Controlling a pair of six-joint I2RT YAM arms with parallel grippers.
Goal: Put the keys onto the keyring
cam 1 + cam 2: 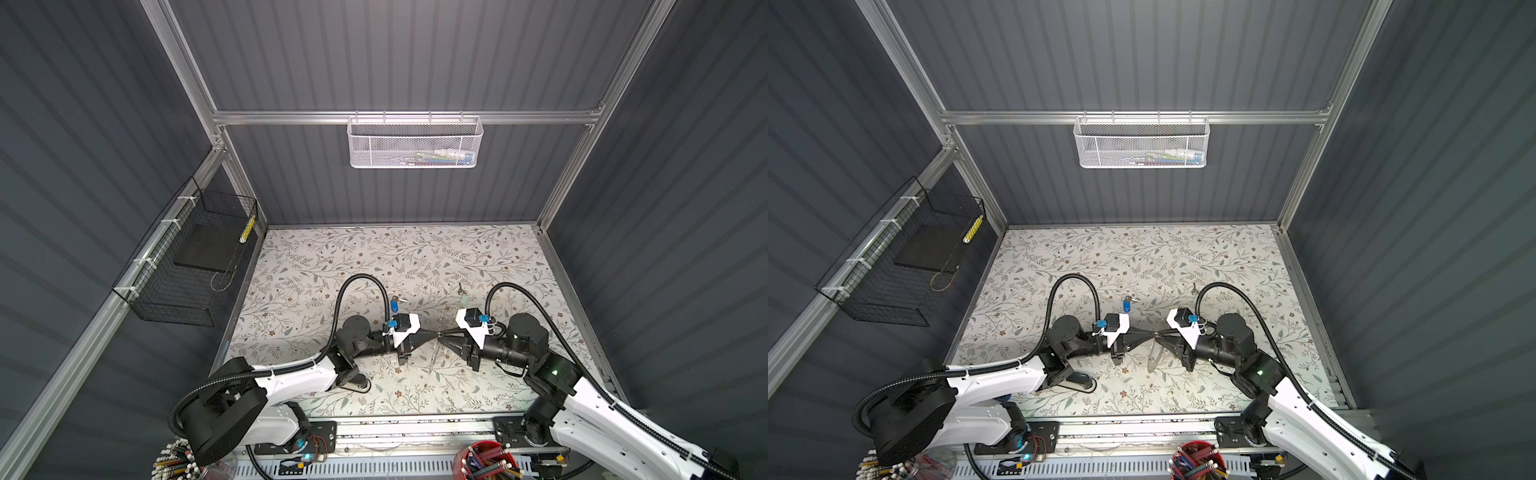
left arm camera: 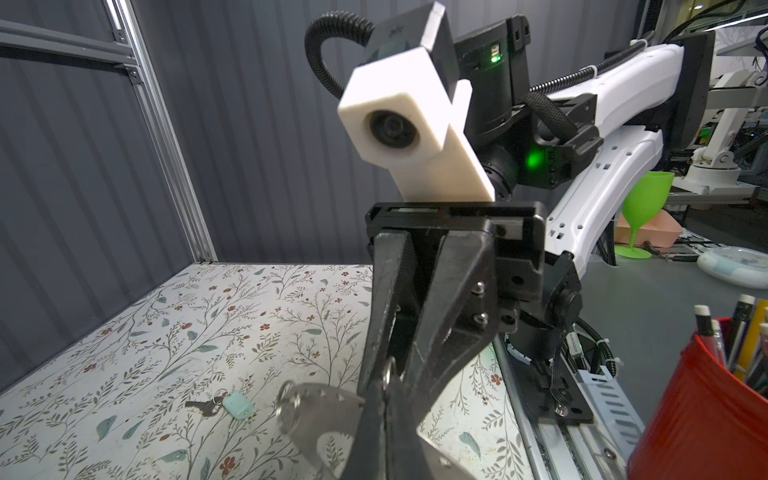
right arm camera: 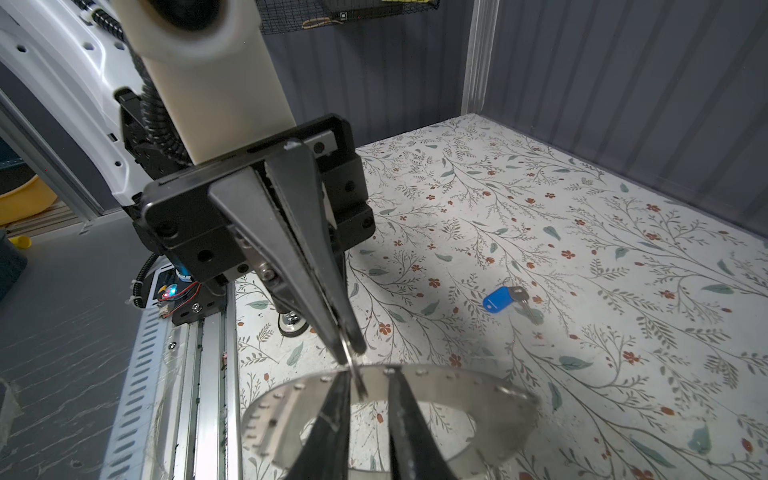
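Light is shining down from above onto the tabletop, so it is looking bright and pale in both top views. The dark walls are looking dim beside it. Soft grey shadows are lying on the tabletop under the arms. Near the edges of both top views, the straight bars are leaning outward. In the wrist views, things close to the lens are looking fuzzy. The right fingers are showing as dark blurs, and the keyring is looking smeared and shining with pale glare. A green light is glowing brightly. The tabletop farther away is looking sharp.
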